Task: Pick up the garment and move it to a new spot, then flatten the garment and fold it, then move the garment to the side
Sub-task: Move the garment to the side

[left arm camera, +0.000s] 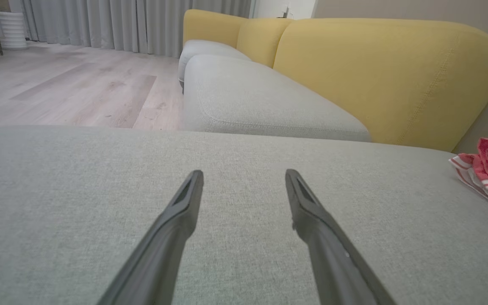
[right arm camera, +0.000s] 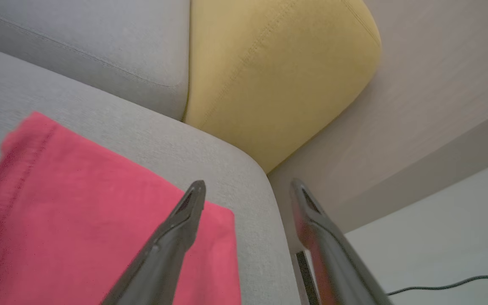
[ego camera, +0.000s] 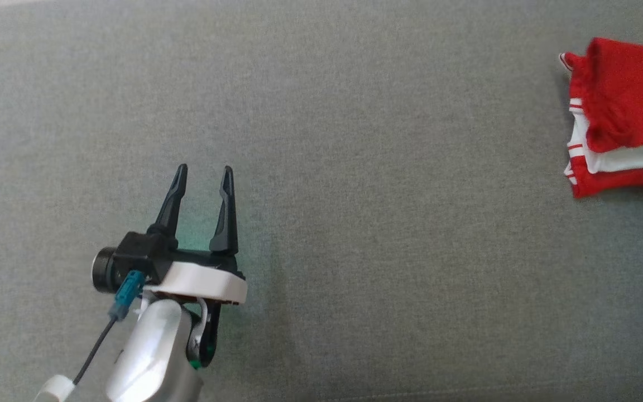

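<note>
The left claw [ego camera: 204,167] is hanging low over the grey seat cushion [ego camera: 366,139], its two dark fingers spread wide and nothing lying between them. The garment [ego camera: 623,100], red with white stripes and folded into a stack, is lying on the same cushion well off to this claw's right and slightly ahead of its tips. The right claw [right arm camera: 248,183] is also standing spread and is pinching nothing. In its wrist view the garment is lying below and to the left of it, with one finger crossing in front of the cloth's near corner; whether that finger is touching the cloth I cannot tell. A yellow backrest [right arm camera: 278,72] is rising ahead of this claw.
</note>
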Controlling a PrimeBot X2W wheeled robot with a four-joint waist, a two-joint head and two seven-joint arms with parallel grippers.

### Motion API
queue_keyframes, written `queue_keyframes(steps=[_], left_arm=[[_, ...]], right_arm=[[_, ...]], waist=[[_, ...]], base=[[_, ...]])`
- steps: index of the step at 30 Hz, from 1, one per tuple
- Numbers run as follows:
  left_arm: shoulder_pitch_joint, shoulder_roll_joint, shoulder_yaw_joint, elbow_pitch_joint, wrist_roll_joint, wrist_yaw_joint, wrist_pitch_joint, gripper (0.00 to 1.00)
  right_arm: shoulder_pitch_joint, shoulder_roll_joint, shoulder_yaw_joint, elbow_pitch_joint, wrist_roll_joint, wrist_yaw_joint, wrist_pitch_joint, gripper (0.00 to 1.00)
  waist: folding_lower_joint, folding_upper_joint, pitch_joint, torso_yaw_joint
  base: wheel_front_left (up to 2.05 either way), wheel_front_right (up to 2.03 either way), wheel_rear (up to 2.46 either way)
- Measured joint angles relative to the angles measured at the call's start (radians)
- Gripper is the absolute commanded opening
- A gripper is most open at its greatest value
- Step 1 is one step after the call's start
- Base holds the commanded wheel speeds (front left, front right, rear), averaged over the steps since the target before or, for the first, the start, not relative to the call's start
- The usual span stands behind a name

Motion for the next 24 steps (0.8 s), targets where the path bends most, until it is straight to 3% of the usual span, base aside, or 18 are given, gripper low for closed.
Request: queue_keyframes(steps=[8,14,20,24], left_arm=[[0.017,0.0,0.007,0.001,-0.011,0.001,0.0,1.0],[0.068,0.0,0.022,-0.02,-0.011,0.001,0.0,1.0],[0.121,0.001,0.035,-0.035,-0.011,0.001,0.0,1.0],[0.161,0.001,0.034,-0.036,-0.013,0.003,0.0,1.0]], right_arm=[[0.061,0.11,0.008,-0.109,0.039,0.0,-0.072,1.0],[0.099,0.272,0.001,-0.258,0.158,0.0,-0.156,1.0],[0.294,0.446,0.014,-0.352,0.263,0.0,-0.258,1.0],[0.411,0.466,0.042,-0.339,0.329,0.0,-0.318,1.0]], waist=[[-0.0002,0.0,-0.087,0.002],[-0.0003,0.0,-0.168,0.011],[-0.0003,0.0001,-0.24,0.03],[-0.0003,0.0001,-0.265,0.043]], base=[[0.0,0.0,0.0],[0.0,0.0,0.0],[0.0,0.0,0.0],[0.0,0.0,0.0]])
